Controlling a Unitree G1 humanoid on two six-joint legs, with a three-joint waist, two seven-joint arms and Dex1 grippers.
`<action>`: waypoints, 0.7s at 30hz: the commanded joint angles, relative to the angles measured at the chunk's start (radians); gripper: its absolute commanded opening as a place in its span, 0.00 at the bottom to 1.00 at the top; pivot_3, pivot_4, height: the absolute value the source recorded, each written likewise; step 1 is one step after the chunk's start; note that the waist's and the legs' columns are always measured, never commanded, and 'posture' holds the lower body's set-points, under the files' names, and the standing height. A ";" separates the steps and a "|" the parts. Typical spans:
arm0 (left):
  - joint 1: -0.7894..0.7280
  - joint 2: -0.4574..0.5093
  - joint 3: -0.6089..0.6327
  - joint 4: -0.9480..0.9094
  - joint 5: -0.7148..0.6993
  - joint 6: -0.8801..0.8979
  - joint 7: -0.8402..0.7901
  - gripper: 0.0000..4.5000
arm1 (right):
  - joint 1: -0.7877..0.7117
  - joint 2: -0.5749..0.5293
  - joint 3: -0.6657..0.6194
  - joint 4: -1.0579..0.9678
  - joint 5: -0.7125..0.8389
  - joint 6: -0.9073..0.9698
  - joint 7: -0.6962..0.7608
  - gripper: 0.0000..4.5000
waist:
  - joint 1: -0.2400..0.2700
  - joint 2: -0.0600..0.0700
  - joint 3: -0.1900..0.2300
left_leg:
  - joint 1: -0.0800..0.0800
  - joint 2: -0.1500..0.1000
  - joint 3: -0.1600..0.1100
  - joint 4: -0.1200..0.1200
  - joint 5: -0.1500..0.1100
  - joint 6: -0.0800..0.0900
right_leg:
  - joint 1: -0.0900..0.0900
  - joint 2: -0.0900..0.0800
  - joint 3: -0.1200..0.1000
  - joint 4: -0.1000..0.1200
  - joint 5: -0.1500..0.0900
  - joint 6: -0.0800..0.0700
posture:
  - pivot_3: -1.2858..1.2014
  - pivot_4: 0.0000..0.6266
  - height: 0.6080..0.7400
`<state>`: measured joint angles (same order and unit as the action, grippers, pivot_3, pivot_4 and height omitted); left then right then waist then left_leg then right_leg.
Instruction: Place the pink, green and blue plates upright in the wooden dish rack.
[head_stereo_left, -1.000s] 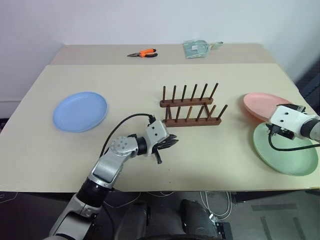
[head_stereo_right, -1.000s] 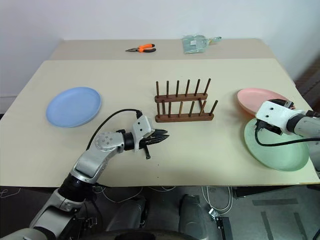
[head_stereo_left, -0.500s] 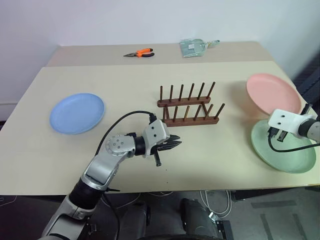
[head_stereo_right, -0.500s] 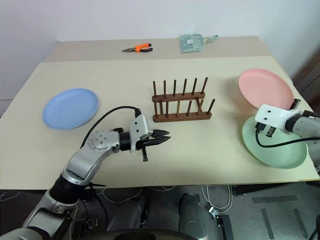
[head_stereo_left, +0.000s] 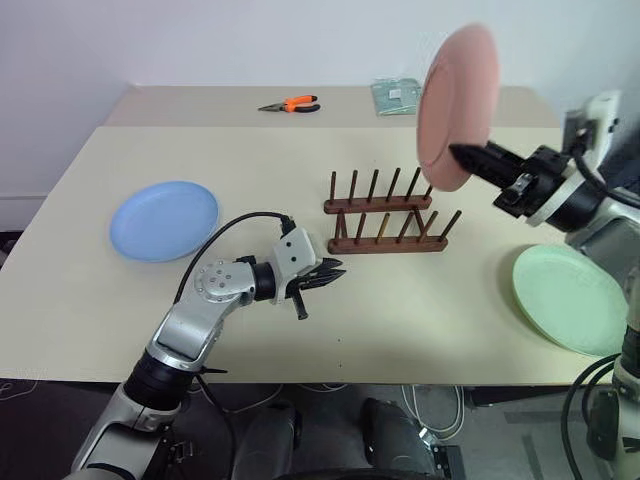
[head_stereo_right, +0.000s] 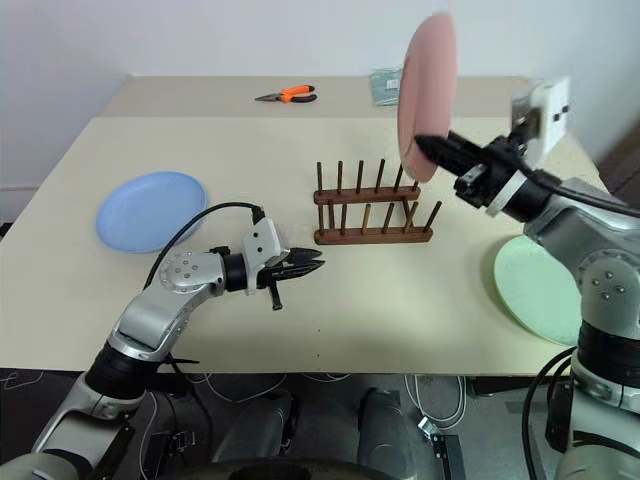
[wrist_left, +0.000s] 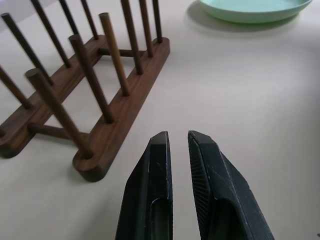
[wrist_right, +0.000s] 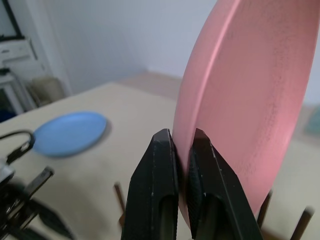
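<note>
My right gripper (head_stereo_left: 462, 153) is shut on the lower rim of the pink plate (head_stereo_left: 458, 105). It holds the plate upright in the air, above the right end of the wooden dish rack (head_stereo_left: 385, 215); in the right wrist view the pads (wrist_right: 165, 150) pinch the plate's edge (wrist_right: 250, 90). No plate stands between the rack's pegs. The blue plate (head_stereo_left: 164, 220) lies flat at the left of the table and the green plate (head_stereo_left: 572, 297) lies flat at the right. Just left of the rack, low over the table, my left gripper (head_stereo_left: 330, 272) is shut with nothing in it and points right, past the front of the rack (wrist_left: 100, 100).
Orange-handled pliers (head_stereo_left: 290, 104) and a clear packet (head_stereo_left: 397, 95) lie on the farther table behind. The green plate sits close to the table's front right edge (head_stereo_left: 560, 370). Bare tabletop lies between the blue plate and the rack.
My right gripper has shut on the pink plate's rim, lifted it off the table and swung it up and left to stand upright over the rack. The left gripper has hardly moved.
</note>
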<state>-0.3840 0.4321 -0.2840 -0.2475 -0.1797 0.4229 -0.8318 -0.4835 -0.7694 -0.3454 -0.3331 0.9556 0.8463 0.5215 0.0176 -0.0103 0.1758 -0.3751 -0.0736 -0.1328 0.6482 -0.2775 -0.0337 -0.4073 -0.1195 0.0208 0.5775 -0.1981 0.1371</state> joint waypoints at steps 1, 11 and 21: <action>0.011 -0.002 0.013 -0.044 -0.012 -0.011 0.009 0.12 | -0.013 -0.012 -0.025 0.014 0.006 0.001 0.012 0.01 | -0.004 0.000 0.000 | 0.000 0.000 0.000 0.000 0.000 0.000 | 0.000 0.000 0.000 0.000 0.000 0.000 | 0.52 0.24 1.00; 0.025 -0.003 0.011 -0.071 -0.021 0.006 0.020 0.12 | -0.031 -0.025 0.012 0.161 -0.038 0.013 0.103 0.01 | -0.007 0.000 0.000 | 0.001 0.001 0.001 -0.001 0.000 0.000 | -0.001 0.001 0.000 0.002 0.000 0.000 | 0.52 0.24 1.00; 0.030 -0.007 -0.003 -0.072 -0.023 0.006 0.024 0.12 | 0.032 -0.068 -0.175 0.196 -0.196 -0.133 0.021 0.55 | -0.002 0.001 0.000 | 0.001 0.001 0.001 -0.001 0.000 0.000 | -0.001 0.001 0.000 0.001 0.002 0.003 | 0.52 0.24 1.00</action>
<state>-0.3520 0.4292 -0.2893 -0.2806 -0.1871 0.4330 -0.8047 -0.4787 -0.8073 -0.4335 -0.1249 0.7609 0.7218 0.5482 0.0152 -0.0098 0.1760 -0.3744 -0.0727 -0.1319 0.6469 -0.2775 -0.0337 -0.4079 -0.1183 0.0206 0.5784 -0.1965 0.1406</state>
